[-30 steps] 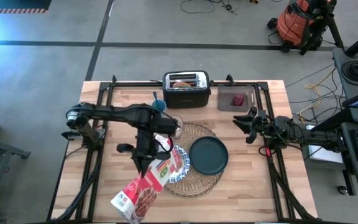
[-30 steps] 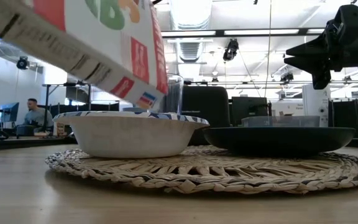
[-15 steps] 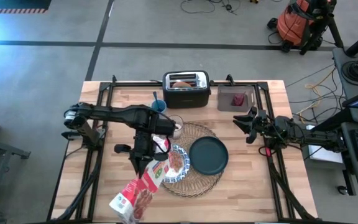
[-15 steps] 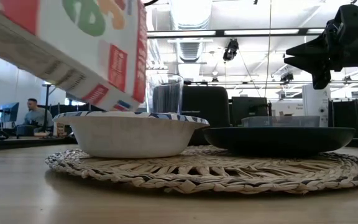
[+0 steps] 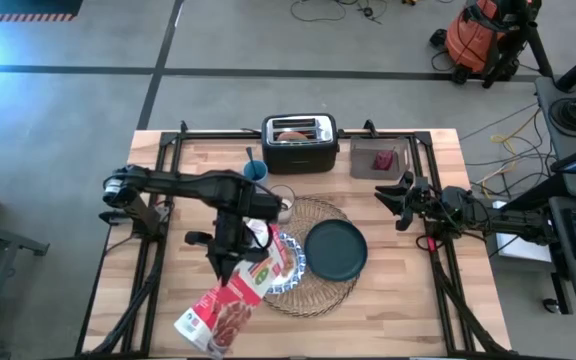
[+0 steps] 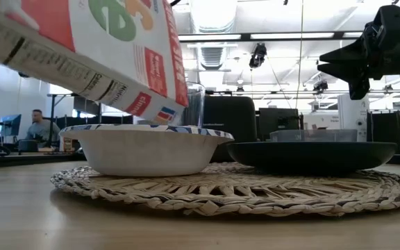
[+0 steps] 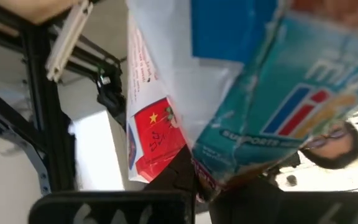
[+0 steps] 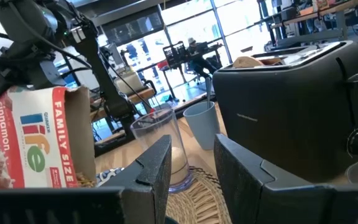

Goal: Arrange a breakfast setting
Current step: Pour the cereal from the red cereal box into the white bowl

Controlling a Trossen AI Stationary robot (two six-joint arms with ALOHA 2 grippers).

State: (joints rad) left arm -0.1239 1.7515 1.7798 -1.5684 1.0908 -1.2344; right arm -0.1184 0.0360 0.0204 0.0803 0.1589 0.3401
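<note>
My left gripper (image 5: 230, 268) is shut on a red-and-white cereal box (image 5: 223, 308), tilted over the blue-and-white bowl (image 5: 286, 262). The box's lower corner (image 6: 174, 113) hangs just above the bowl's rim (image 6: 144, 130). The bowl and the dark teal plate (image 5: 336, 250) sit on the round woven placemat (image 5: 320, 292). A clear glass (image 5: 283, 202) stands at the mat's far left edge. The small dark-red item (image 5: 382, 160) lies in a grey tray. My right gripper (image 5: 396, 196) waits open at the right, off the mat, level above the table. My left gripper holds the cereal box near the middle of its long side, coming from above and slanting down toward the table's near edge. The box itself fills the wrist view and hides the fingertips. The box is lifted clear and tilted, its lower corner over the bowl.
A black-and-silver toaster (image 5: 300, 140) stands at the far edge, with a small blue cup (image 5: 256, 170) to its left and the grey tray (image 5: 378, 172) to its right. Bare wood lies near the front right of the table (image 5: 408, 310).
My left gripper has stayed in place and rolled its wrist. The box's lower end swung off toward the table's left, away from the bowl, then came back over the bowl's rim. The right arm kept still.
</note>
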